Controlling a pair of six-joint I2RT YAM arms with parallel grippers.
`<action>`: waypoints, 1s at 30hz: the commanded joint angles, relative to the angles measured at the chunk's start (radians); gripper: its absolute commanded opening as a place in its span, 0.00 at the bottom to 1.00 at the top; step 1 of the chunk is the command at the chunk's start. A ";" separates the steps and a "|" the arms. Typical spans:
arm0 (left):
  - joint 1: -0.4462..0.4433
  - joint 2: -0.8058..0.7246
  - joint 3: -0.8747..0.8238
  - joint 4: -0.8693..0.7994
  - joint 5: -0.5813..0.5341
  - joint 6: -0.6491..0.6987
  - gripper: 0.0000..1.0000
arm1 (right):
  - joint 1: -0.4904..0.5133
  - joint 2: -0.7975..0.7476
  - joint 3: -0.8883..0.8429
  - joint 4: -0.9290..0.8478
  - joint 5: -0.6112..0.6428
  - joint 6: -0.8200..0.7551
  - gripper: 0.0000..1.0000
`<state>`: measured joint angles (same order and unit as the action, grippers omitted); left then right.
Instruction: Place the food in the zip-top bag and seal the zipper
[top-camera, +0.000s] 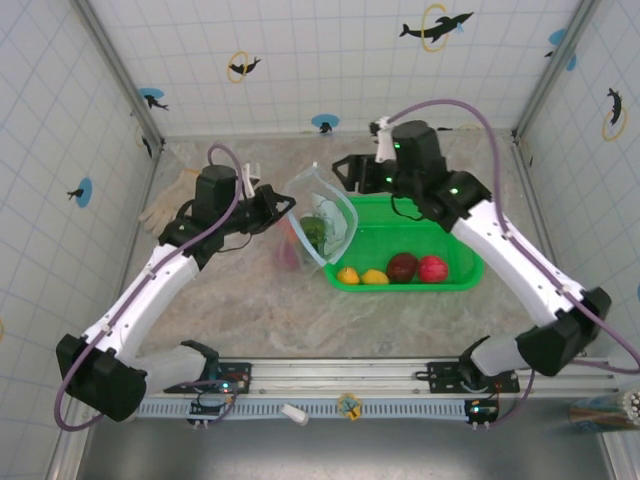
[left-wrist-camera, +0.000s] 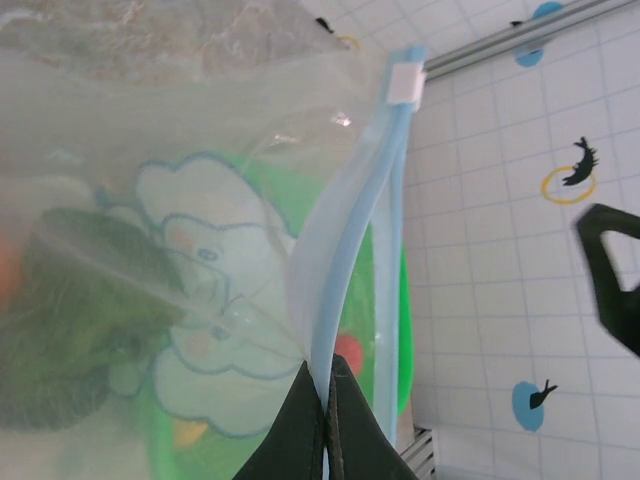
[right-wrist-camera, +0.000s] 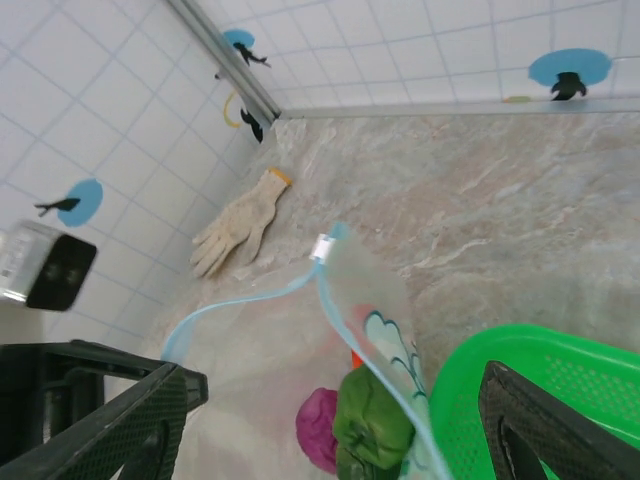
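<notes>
Mostly we see the bagged food (right-wrist-camera: 372, 425) as blurs through the zip-top bag (left-wrist-camera: 200, 290); only 1 dark green piece (left-wrist-camera: 80, 310) and 1 purple piece are sure. Our left gripper (left-wrist-camera: 328, 375) is pinched shut on the zipper (left-wrist-camera: 345, 250), bag upright beside the green basket (top-camera: 385, 240) with 4 pieces (top-camera: 433, 268); our right gripper (right-wrist-camera: 335, 420) hangs wide open over the bag's mouth.

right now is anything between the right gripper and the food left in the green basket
Nothing visible. The right gripper is open above the far left corner of the basket, and the four pieces lie uncovered along its near side. The bag, pinched up by the left gripper, stands just left of that path, not across it.
</notes>
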<state>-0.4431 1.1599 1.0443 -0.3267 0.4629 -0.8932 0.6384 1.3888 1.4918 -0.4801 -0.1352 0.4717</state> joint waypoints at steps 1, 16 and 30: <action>0.002 -0.017 -0.029 -0.001 0.013 0.010 0.00 | -0.017 -0.017 -0.058 -0.028 -0.086 -0.002 0.78; 0.003 -0.017 0.014 -0.065 -0.060 0.066 0.00 | 0.007 -0.046 -0.408 -0.215 -0.025 0.017 0.64; 0.002 -0.034 0.003 -0.080 -0.062 0.077 0.00 | 0.105 0.176 -0.399 -0.074 -0.120 0.014 0.48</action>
<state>-0.4431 1.1515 1.0435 -0.3908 0.4088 -0.8375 0.7399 1.5455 1.0966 -0.6022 -0.2470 0.4854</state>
